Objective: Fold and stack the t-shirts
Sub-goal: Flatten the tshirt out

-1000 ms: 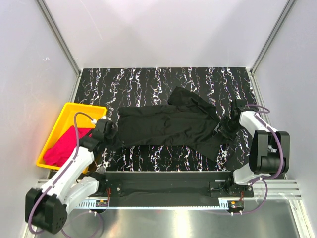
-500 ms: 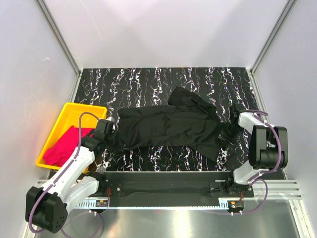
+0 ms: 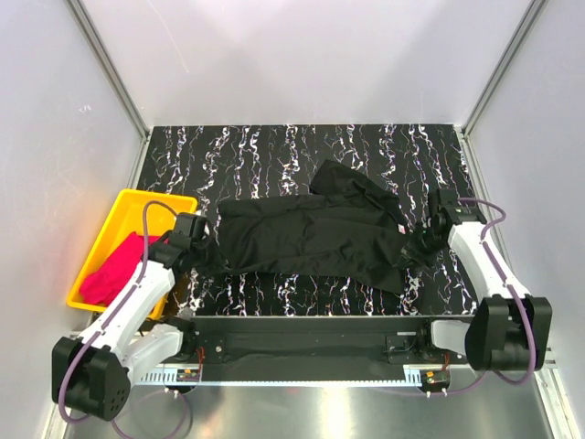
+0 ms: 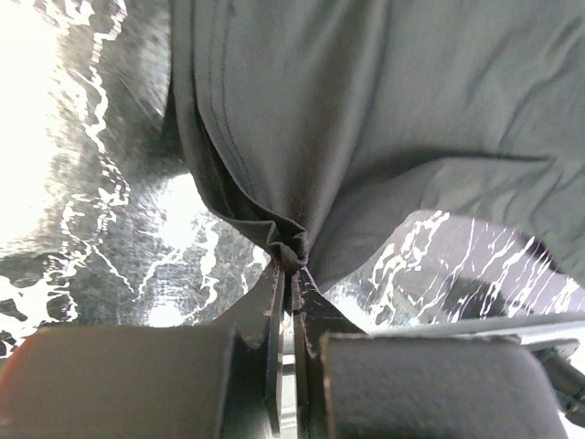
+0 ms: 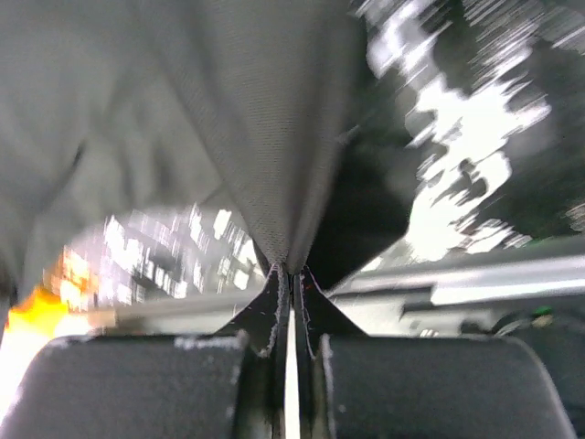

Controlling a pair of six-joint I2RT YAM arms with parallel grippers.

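The black t-shirt [image 3: 311, 238] lies lengthwise left to right on the desk [image 3: 274, 146], between the arms. The left tool [image 3: 203, 245] and right tool [image 3: 419, 242] are each clamped shut on the end nearest it.

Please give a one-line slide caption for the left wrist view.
Left claw shut on a bunched edge of the soft black cloth t-shirt, over the black-and-white marbled tabletop.
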